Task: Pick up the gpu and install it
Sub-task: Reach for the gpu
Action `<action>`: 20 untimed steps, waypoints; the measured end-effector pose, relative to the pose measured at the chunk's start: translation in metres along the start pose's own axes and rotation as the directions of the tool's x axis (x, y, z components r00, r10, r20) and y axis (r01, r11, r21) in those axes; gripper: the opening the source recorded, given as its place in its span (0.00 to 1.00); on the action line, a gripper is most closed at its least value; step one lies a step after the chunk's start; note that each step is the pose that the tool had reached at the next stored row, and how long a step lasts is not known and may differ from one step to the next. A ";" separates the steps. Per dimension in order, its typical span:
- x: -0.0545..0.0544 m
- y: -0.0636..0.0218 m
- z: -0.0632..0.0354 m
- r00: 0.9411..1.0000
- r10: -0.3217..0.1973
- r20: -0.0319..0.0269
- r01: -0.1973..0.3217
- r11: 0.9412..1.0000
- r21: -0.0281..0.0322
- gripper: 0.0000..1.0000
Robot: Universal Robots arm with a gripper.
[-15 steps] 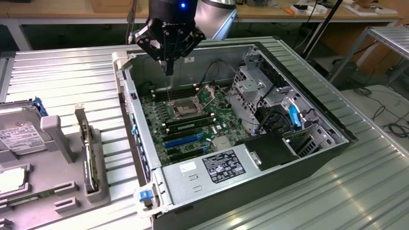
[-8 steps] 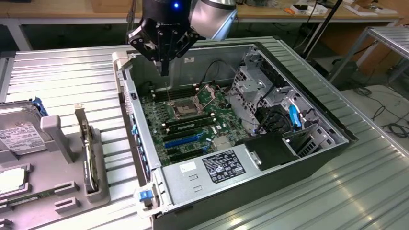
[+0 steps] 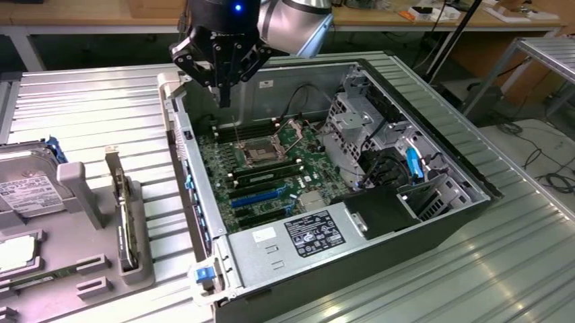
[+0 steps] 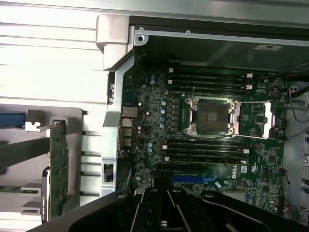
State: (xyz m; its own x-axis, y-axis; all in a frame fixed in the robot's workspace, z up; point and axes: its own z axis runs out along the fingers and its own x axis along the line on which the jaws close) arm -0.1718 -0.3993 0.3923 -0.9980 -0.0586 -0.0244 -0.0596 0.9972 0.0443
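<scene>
One hand [image 3: 225, 101], fingers together and gripping nothing, hangs over the open case [image 3: 184, 155], above its motherboard [image 3: 269, 168]. Outside the case, toward the exterior view's left, the gpu [image 3: 120, 208] stands on edge in a grey holder [image 3: 90, 225] on the worktop [image 3: 90, 114]. Its long axis runs alongside the case wall. A hard drive [image 3: 27, 188] seems to share the holder.

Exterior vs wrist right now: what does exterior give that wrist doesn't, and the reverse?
Exterior view: the hard drive's labelled top, the power supply, and the whole shut tool over the open case, holding nothing.
Wrist view: the motherboard's rear ports and the component face of the gpu.
Both: the gpu standing in its grey holder outside the case, the CPU socket, and the blue slot.
</scene>
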 end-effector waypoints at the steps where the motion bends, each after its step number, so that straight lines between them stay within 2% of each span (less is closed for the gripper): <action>1: 0.001 0.0001 0.0000 1.000 0.000 0.000 0.000 1.000 0.000 0.11; 12: 0.018 0.0011 -0.0001 1.000 0.000 0.000 0.000 1.000 0.000 0.11; 20: 0.026 0.0015 -0.0001 1.000 0.000 0.000 0.000 1.000 0.000 0.11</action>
State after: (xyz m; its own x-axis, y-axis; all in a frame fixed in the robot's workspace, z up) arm -0.1981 -0.3993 0.3918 -0.9980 -0.0586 -0.0245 -0.0596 0.9972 0.0444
